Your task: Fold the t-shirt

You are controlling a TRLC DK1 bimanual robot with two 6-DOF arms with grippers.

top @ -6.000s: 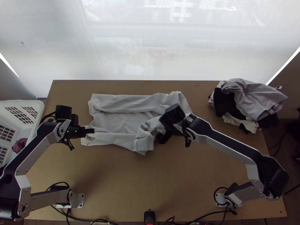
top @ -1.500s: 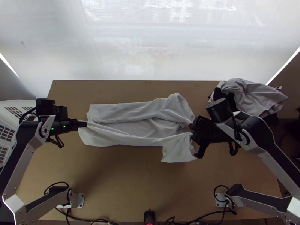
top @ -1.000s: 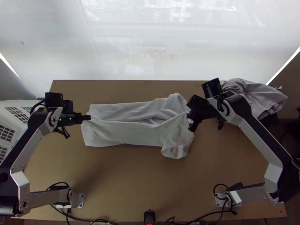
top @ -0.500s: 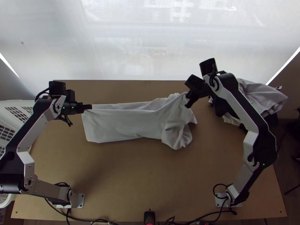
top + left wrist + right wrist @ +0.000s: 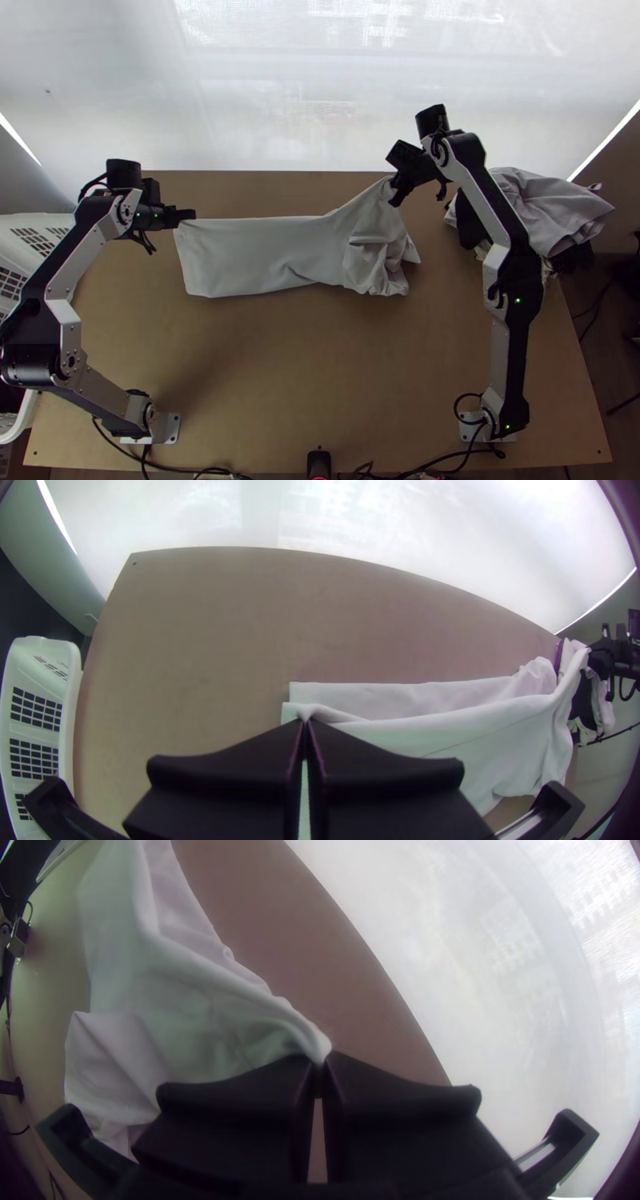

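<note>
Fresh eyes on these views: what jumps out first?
The pale grey t-shirt spanning the middle of the table, its far edge pinched by the left hand at one end and the right hand at the other. Next, the rumpled cloth pile at the top view's right, and the white slotted basket by the table's left side.

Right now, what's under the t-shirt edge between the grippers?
More of the same t-shirt, a strip showing past that edge on the table. Further in can't be seen: the upper layer covers it.
</note>
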